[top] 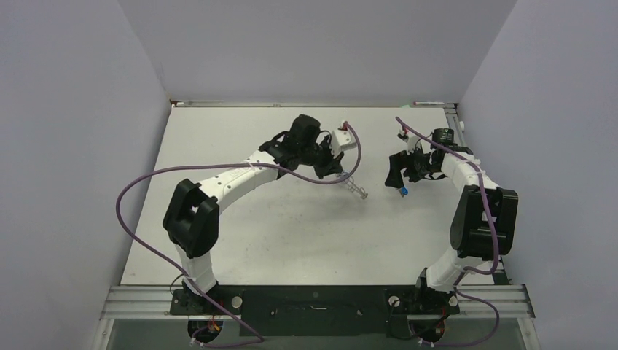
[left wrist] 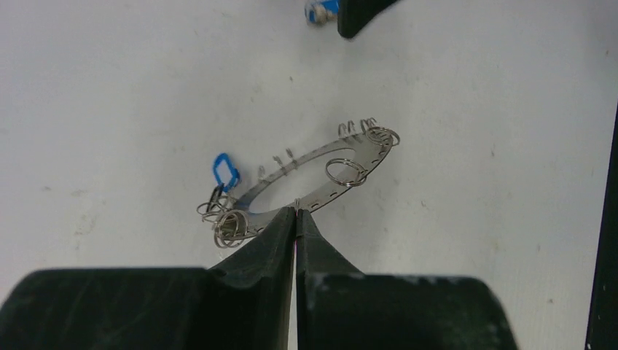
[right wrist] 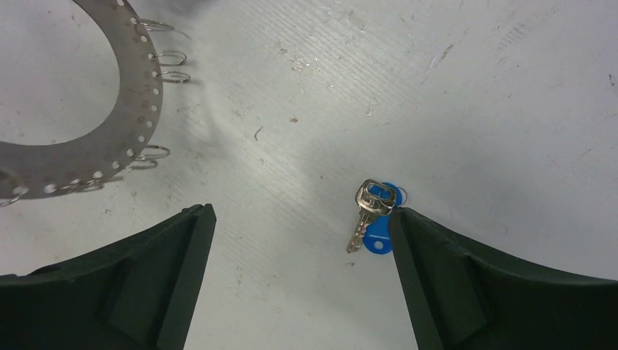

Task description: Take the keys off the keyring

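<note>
The keyring (left wrist: 362, 158) is a flat grey ring with small wire loops around its rim, and it shows small in the top view (top: 356, 190). My left gripper (left wrist: 296, 212) is shut on its near rim and holds it tilted, well above the table. A blue-headed key (left wrist: 226, 172) hangs at the ring's left side. My right gripper (right wrist: 300, 215) is open above the table. A loose silver key (right wrist: 362, 213) with a blue tag (right wrist: 378, 239) lies just inside its right finger (right wrist: 437, 270). The keyring's edge (right wrist: 138, 109) shows at the upper left of the right wrist view.
The white table (top: 291, 240) has grey walls on three sides. In the top view the left gripper (top: 345, 179) and right gripper (top: 399, 182) are close together at the table's far middle, with the loose blue key (top: 401, 192) under the right one.
</note>
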{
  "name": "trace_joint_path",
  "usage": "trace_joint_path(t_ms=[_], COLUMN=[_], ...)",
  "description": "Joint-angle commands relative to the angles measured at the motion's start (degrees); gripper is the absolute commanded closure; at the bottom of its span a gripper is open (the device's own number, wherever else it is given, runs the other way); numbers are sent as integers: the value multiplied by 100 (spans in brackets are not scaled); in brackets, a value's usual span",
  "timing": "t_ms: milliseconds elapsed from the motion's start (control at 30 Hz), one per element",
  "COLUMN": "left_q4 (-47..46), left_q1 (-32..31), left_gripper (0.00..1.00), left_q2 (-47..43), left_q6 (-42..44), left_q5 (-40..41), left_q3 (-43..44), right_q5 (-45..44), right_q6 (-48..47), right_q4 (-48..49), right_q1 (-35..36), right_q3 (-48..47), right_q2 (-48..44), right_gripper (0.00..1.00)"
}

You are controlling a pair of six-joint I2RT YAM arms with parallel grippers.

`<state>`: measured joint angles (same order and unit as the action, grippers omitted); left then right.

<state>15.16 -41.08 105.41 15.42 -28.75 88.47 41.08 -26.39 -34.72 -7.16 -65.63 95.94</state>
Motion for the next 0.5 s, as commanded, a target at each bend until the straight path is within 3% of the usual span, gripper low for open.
trace_joint_path(t_ms=[0,100,467], left_q4=[1001,1483,1851], left_q1=[-42,12,639], left_gripper=[100,100,100], left_q2=[-503,-654,-1228], left_q6=[1183,1848,3214], left_q5=[-202,5,97], left_q3=[-589,-1017,-2396], right_q5=[309,524,806], right_q6=[-54,25,299], right_q4=[-6,16,221], right_q1=[-38,-31,236], right_q3=[-6,-4,297], right_q2=[-268,-188,-341], right_gripper=[6,6,3])
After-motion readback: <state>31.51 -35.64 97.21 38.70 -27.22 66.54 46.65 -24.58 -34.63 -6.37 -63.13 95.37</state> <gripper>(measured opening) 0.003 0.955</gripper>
